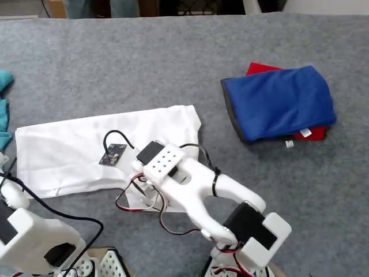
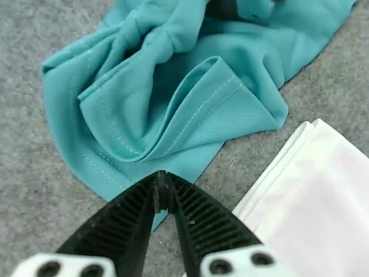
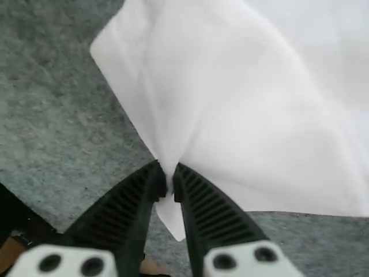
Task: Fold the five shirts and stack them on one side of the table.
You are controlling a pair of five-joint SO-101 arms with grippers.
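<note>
A white shirt (image 1: 75, 153) lies spread flat at the table's left-centre. My right gripper (image 3: 170, 182) is shut on a pinched fold at the shirt's (image 3: 242, 104) near edge, with cloth bunching up between the fingers. A crumpled teal shirt (image 2: 173, 86) sits at the table's far left edge (image 1: 3, 109). My left gripper (image 2: 160, 193) hovers over its hem, fingers shut with no cloth seen between the tips, and the white shirt's corner (image 2: 317, 196) lies beside it. On the right, a folded blue shirt (image 1: 279, 101) rests on a folded red one (image 1: 262, 69).
A grey felt cover (image 1: 173, 63) spans the table, bare across the back and the near right. The right arm's wrist camera, a small dark board on a black cable (image 1: 112, 154), is above the white shirt. Loose red and black wires (image 1: 144, 202) hang under the right arm.
</note>
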